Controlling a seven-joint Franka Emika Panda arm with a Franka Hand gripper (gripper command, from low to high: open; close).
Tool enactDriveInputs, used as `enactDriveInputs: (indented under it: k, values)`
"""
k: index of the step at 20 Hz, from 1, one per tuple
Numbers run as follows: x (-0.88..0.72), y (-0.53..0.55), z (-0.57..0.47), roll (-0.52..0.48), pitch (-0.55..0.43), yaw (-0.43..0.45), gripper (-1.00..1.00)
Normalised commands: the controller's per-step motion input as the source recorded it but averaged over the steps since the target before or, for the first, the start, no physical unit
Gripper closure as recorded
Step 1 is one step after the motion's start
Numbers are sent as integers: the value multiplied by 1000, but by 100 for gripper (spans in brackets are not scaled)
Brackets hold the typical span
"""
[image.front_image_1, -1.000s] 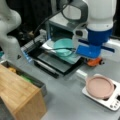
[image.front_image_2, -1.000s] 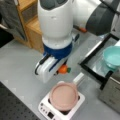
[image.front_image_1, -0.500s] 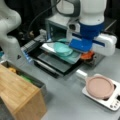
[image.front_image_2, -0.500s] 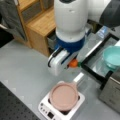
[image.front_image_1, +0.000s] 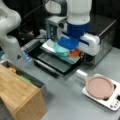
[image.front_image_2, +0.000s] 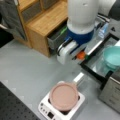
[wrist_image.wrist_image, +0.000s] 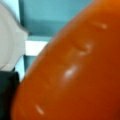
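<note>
Gripper fingers partly hidden in both front views behind the wrist and arm body; they grip the carrot. Carrot shows only as a small orange patch under the wrist in a front view, and again in a front view; its length is hidden. Wrist view: carrot fills the picture, cut off at right and bottom edges, blurred. Bowl cut off by the right edge. Shelf cut off at left and bottom.
</note>
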Motion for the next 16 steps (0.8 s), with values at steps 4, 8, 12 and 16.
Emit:
enactDriveInputs:
  k: [4,8,12,16]
  values:
    - [-556,92,-246,-39,-271,-79,100]
    - [-537,189,-201,-33,-218,-79,100]
    - [-463,201,-166,-15,-194,-79,100]
    - [-404,164,-160,13,-185,-104,100]
